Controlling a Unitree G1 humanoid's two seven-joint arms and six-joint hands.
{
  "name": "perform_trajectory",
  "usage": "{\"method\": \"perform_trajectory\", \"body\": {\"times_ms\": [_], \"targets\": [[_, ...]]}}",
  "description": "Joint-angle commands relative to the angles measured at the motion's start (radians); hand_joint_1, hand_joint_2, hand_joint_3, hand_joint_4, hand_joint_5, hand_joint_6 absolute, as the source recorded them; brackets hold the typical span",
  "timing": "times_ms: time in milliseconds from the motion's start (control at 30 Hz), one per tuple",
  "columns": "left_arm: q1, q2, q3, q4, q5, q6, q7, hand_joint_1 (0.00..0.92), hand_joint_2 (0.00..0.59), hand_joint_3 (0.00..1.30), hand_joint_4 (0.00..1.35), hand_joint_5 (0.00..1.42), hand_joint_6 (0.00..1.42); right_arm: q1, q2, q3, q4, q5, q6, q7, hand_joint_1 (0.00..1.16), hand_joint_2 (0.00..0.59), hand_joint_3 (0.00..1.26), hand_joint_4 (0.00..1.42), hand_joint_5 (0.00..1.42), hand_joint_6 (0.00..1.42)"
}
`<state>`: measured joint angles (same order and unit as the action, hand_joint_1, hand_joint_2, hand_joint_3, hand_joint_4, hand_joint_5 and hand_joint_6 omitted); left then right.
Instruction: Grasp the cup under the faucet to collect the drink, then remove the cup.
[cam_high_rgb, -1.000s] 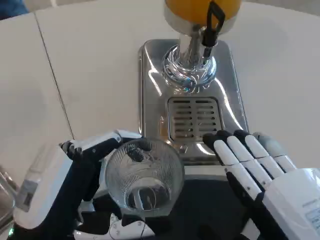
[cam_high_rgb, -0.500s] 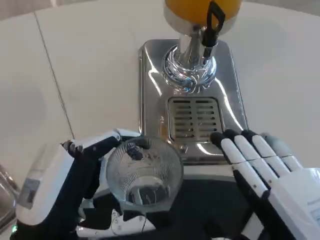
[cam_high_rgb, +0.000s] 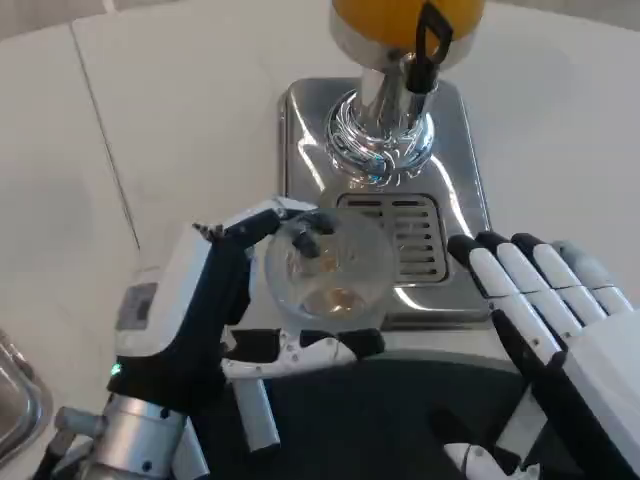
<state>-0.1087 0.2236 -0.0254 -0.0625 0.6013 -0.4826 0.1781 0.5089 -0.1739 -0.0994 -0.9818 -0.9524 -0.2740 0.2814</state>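
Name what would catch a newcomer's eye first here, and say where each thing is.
The clear glass cup, gripped by the left hand, sits low in the middle over the front edge of the shiny steel drip tray. Above it, at the top, stands the dispenser with orange drink and its black tap lever. The right hand waits, fingers extended, at lower right.

Left hand (cam_high_rgb: 215, 300): low on the left, silver forearm rising from the bottom edge, white back turned outward. Fingers (cam_high_rgb: 262, 222) curl round the far side of a clear cup (cam_high_rgb: 328, 270); thumb lies along its near side. Cup held.

Right hand (cam_high_rgb: 545, 320): lower right, palm down, fingers straight and slightly apart, pointing forward. Holds nothing.
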Motion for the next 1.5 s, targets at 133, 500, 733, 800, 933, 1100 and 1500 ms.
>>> {"method": "perform_trajectory", "body": {"times_ms": [133, 500, 733, 800, 933, 1100, 1500], "targets": [[-0.111, -0.045, -0.069, 0.102, 0.031, 0.033, 0.071, 0.604, 0.000, 1.16, 1.13, 1.42, 1.42, -0.025, -0.007, 0.016, 0.023, -0.019, 0.017, 0.019, 0.24, 0.419, 0.00, 0.00, 0.00, 0.00], [-0.312, -0.085, -0.136, 0.297, 0.074, 0.103, 0.164, 0.604, 0.000, 1.16, 1.12, 1.42, 1.42, -0.045, -0.014, 0.024, 0.035, -0.020, 0.038, 0.029, 0.24, 0.419, 0.00, 0.00, 0.00, 0.00], [-0.441, -0.099, -0.180, 0.480, 0.068, 0.119, 0.199, 0.607, 0.000, 1.16, 1.11, 1.42, 1.42, -0.056, -0.021, 0.019, 0.030, -0.016, 0.062, 0.040, 0.24, 0.419, 0.00, 0.00, 0.00, 0.00], [-0.471, -0.099, -0.192, 0.523, 0.070, 0.120, 0.211, 0.608, 0.000, 1.16, 1.11, 1.42, 1.42, -0.057, -0.024, 0.017, 0.031, -0.014, 0.067, 0.040, 0.24, 0.419, 0.00, 0.00, 0.00, 0.00], [-0.523, -0.109, -0.221, 0.601, 0.084, 0.135, 0.253, 0.610, 0.000, 1.16, 1.11, 1.42, 1.42, -0.065, -0.033, 0.014, 0.039, -0.009, 0.076, 0.041, 0.24, 0.419, 0.00, 0.00, 0.00, 0.00], [-0.569, -0.116, -0.237, 0.666, 0.084, 0.163, 0.316, 0.610, 0.000, 1.16, 1.11, 1.42, 1.42, -0.081, -0.035, 0.027, 0.044, -0.013, 0.086, 0.045, 0.24, 0.419, 0.00, 0.00, 0.00, 0.00], [-0.629, -0.132, -0.269, 0.793, 0.082, 0.220, 0.411, 0.617, 0.000, 1.13, 1.09, 1.41, 1.42, -0.085, -0.035, 0.028, 0.033, -0.018, 0.095, 0.045, 0.24, 0.420, 0.00, 0.00, 0.00, 0.00]]}}
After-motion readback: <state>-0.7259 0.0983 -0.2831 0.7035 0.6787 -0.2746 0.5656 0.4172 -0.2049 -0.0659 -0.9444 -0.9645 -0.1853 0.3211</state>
